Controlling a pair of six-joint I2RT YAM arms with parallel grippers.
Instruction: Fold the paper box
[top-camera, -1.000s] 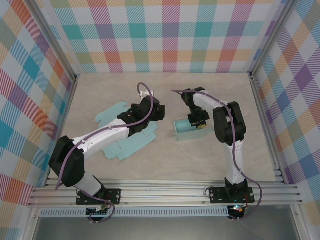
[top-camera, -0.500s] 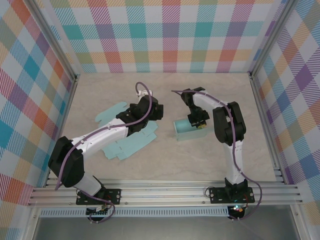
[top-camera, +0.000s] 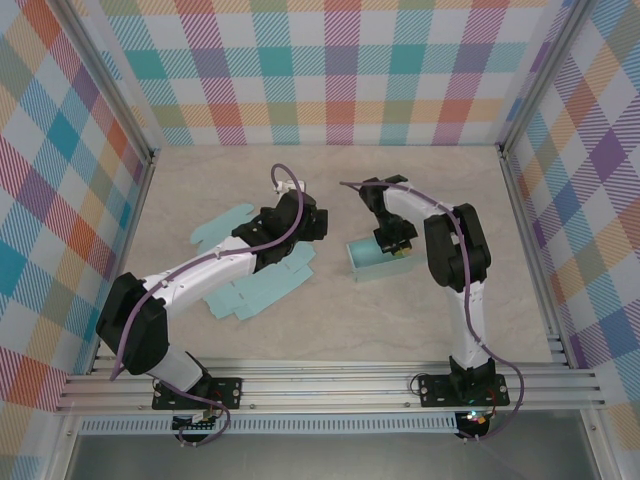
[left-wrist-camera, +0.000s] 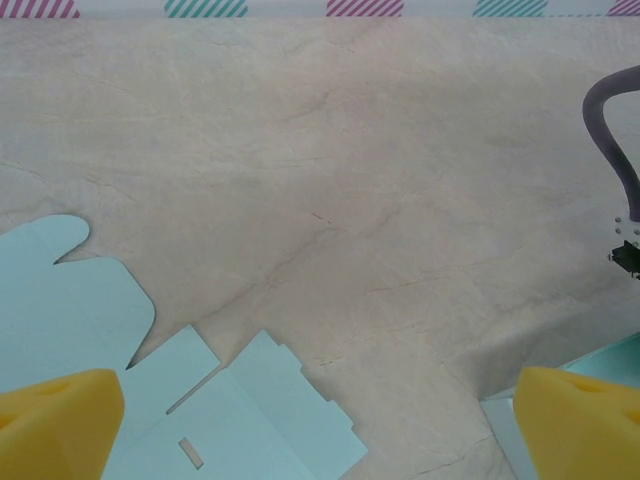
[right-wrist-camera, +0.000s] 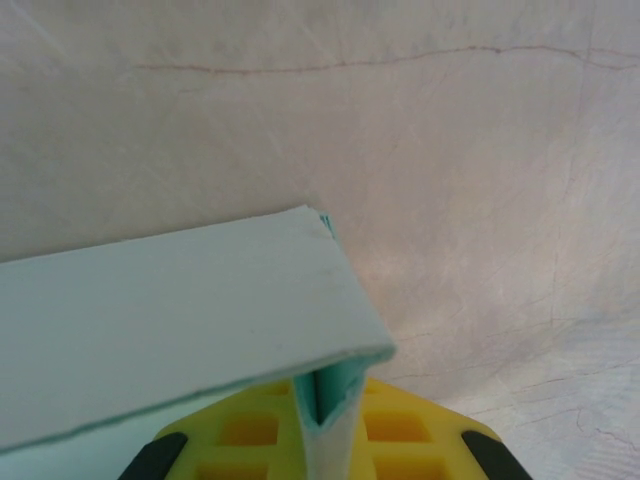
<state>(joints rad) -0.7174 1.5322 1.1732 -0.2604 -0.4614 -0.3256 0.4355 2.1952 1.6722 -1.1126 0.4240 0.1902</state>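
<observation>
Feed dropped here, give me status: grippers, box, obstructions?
Left gripper open, hovering over flat teal cutout. Right gripper shut on box wall. Box part-formed. Left arm crosses cutout.

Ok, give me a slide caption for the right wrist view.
Right gripper shut on a wall of the teal box, above the marble table.

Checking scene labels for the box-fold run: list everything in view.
box: one, light teal, folded up, right of centre
flat cutout: light teal, one or two overlapping, cannot tell, left of centre
table: one, beige marble
walls: three, plaid, around table
rail: silver, near edge
cables: two, purple, along arms
arms: two, white and black
left pincer: open, over cutout
right pincer: shut on box wall
</observation>
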